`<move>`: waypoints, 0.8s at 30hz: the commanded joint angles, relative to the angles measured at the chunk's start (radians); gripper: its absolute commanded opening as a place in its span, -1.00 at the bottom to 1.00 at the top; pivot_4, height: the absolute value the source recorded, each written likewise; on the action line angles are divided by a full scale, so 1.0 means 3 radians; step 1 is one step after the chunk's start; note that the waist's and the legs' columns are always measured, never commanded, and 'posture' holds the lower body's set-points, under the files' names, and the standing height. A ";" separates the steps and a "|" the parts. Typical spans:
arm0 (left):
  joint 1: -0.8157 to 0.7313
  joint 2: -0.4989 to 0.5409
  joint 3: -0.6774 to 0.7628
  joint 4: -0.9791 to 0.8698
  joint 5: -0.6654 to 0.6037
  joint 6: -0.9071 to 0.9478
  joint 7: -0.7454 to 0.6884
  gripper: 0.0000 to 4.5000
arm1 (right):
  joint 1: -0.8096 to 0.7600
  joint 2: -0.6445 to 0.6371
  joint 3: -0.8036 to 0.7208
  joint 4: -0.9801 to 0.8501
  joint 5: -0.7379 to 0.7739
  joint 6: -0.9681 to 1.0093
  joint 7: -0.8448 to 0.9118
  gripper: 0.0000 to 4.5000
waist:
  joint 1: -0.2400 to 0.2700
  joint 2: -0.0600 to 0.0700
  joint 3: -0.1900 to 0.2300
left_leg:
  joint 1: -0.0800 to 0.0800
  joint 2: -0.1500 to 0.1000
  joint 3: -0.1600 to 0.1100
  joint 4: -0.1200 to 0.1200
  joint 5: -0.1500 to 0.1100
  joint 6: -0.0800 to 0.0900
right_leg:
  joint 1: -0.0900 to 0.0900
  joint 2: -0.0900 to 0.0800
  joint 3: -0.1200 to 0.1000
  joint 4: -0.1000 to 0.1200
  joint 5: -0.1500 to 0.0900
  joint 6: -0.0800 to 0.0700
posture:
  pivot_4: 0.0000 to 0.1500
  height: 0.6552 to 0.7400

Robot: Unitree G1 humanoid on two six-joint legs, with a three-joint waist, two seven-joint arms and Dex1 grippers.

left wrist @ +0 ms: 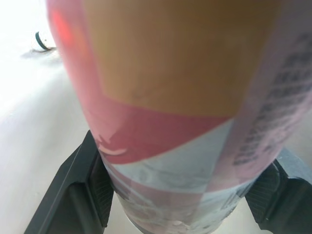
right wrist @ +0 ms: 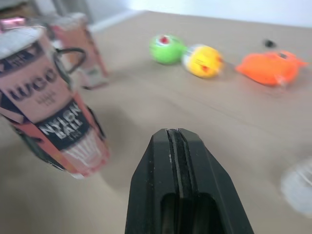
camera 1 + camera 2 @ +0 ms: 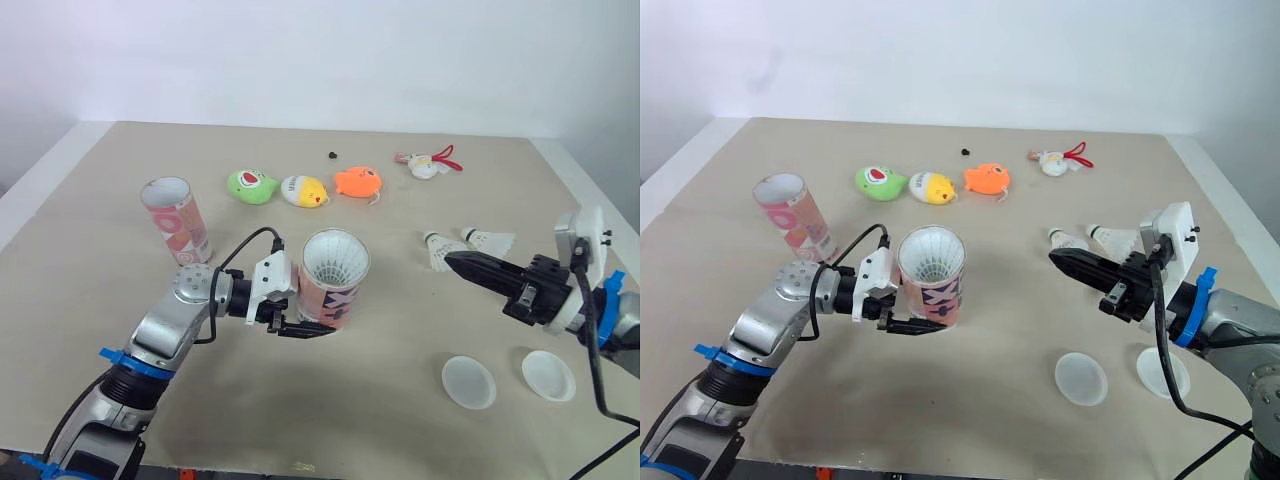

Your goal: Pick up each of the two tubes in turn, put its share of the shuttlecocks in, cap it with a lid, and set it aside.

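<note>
While the left jaws clamped it low on its body, one finger on each side, the held tube (image 3: pixel 335 292) leaned over the middle of the surface (image 3: pixel 380 430), somewhat toward the front edge, with its open mouth tipped up and forward. Its wall was pink and white with dark panels, and the right wrist view showed the words "NYLON BALL" on it. A white feathered skirt (image 3: pixel 334 262) showed inside the mouth; how many shuttlecocks lay beneath it could not be made out. The tube's base showed clear of the jaws, but whether it touched the surface could not be told, and the small print on its wall in the left wrist view was unreadable.

A second tube (image 3: pixel 178 220), pink with an open mouth, stood toward the left edge; its inside could not be seen. Two loose shuttlecocks (image 3: pixel 437 246) (image 3: pixel 490 240) lay side by side toward the right edge, the nearer one partly covered by the tip of the right jaws, which were closed on nothing. Two round translucent lids (image 3: pixel 468 382) (image 3: pixel 548 375) lay flat near the front right corner. Toward the far edge sat green (image 3: pixel 250 186), yellow (image 3: pixel 304 190) and orange (image 3: pixel 358 182) toys in a row, a white-and-red toy (image 3: pixel 428 165) and a small dark object (image 3: pixel 332 155).
</note>
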 commanded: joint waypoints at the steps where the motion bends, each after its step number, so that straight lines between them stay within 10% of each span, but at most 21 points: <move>1: 0.0032 -0.0095 -0.0069 0.0232 0.0085 -0.0261 0.0028 0.31 | 0.0398 -0.0206 -0.0139 -0.0166 -0.0204 -0.0082 0.0220 -0.99 | 0.0008 0.0000 0.0000 | -0.0003 -0.0001 -0.0001 0.0000 0.0000 0.0000 | -0.0001 0.0000 -0.0002 0.0000 -0.0001 -0.0002 | 1.00 1.00; 24: 0.0300 0.0202 -0.0192 0.0250 0.0274 -0.0318 -0.0001 0.31 | 0.0871 -0.0759 -0.0160 0.0203 -0.0992 -0.0590 0.1036 -0.99 | -0.0011 -0.0001 0.0000 | 0.0004 0.0002 0.0000 -0.0001 0.0003 0.0000 | 0.0002 0.0005 0.0001 -0.0001 -0.0005 0.0011 | 1.00 1.00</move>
